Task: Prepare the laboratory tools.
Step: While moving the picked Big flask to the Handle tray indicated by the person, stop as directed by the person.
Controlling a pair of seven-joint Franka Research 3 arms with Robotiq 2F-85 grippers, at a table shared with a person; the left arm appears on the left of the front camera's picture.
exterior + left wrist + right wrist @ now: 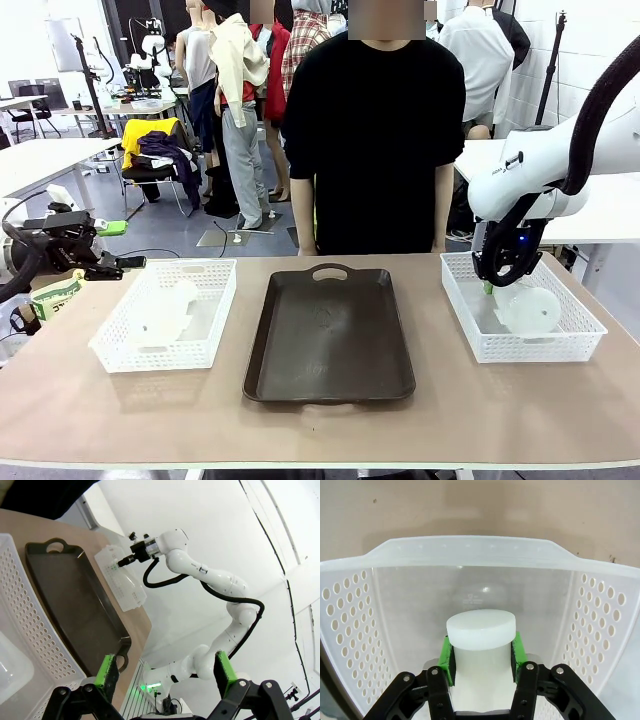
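One frosted-white conical flask (165, 312) lies on its side in the left white mesh basket (215, 330). The other flask (530, 310) lies in the right mesh basket (580, 335). My right gripper (490, 282) reaches down into that basket and is shut on this flask's neck. In the right wrist view the green pads (447, 657) clamp the neck just under the flask's (480, 627) thick round rim, with the right gripper (481, 660) inside the basket. My left gripper (112, 262) hovers open beside the left basket's outer far corner. In its own wrist view the left gripper (165, 672) holds nothing.
A dark brown tray (330, 335) with cut-out handles lies between the baskets. A person in black stands at the far edge behind it. The left wrist view shows the tray (75, 600), the left basket's wall (30, 625) and the right arm (200, 570) over the far basket (125, 585).
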